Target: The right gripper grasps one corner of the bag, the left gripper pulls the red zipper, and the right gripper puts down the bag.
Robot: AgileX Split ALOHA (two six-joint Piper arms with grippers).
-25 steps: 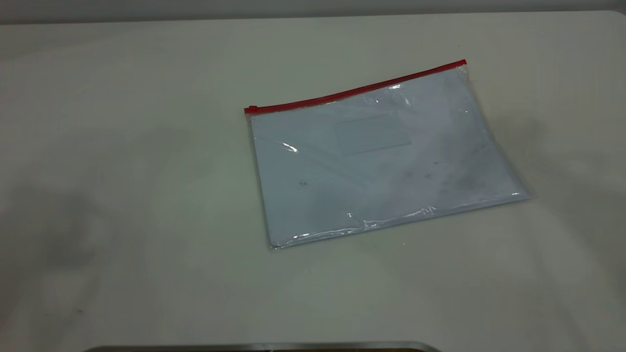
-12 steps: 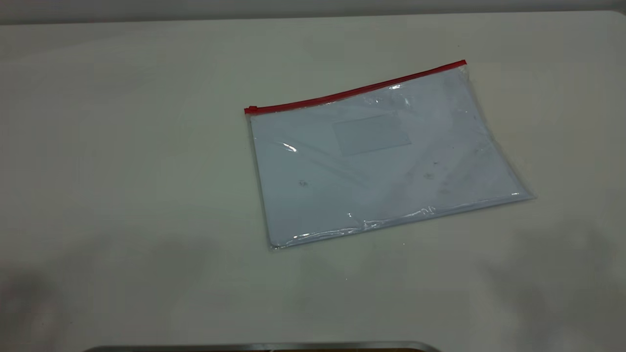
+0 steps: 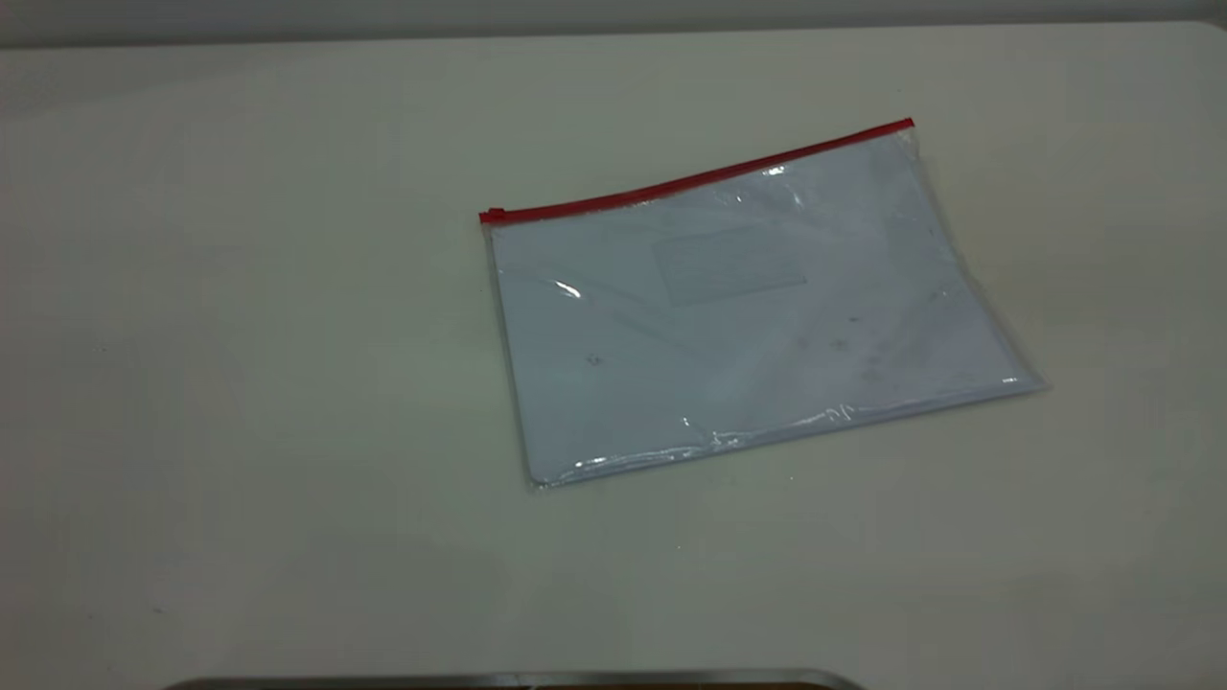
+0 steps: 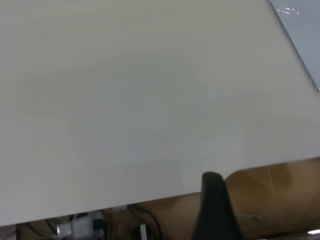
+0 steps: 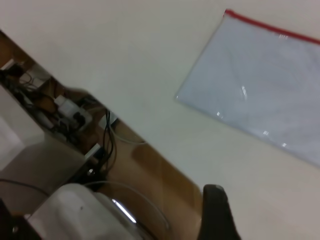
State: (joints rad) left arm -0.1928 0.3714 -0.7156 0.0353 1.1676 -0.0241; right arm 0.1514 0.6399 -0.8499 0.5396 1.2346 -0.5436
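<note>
The bag (image 3: 748,307), a flat clear pale-blue pouch, lies on the white table (image 3: 240,335) right of centre. The red zipper (image 3: 690,180) runs along its far long edge, with the slider tab (image 3: 493,215) at the left end. Neither gripper shows in the exterior view. In the left wrist view only a black tip of my left gripper (image 4: 216,210) shows, at the table's edge, with a corner of the bag (image 4: 302,30) far off. In the right wrist view a black tip of my right gripper (image 5: 216,215) shows, well apart from the bag (image 5: 260,85) and its zipper (image 5: 270,29).
A metal bar (image 3: 518,680) lies along the near edge of the exterior view. Past the table edge the right wrist view shows cables and clutter on the floor (image 5: 75,115) and a white rounded object (image 5: 80,210).
The dark shadows on the table at left and right have faded away. The bag has not moved.
</note>
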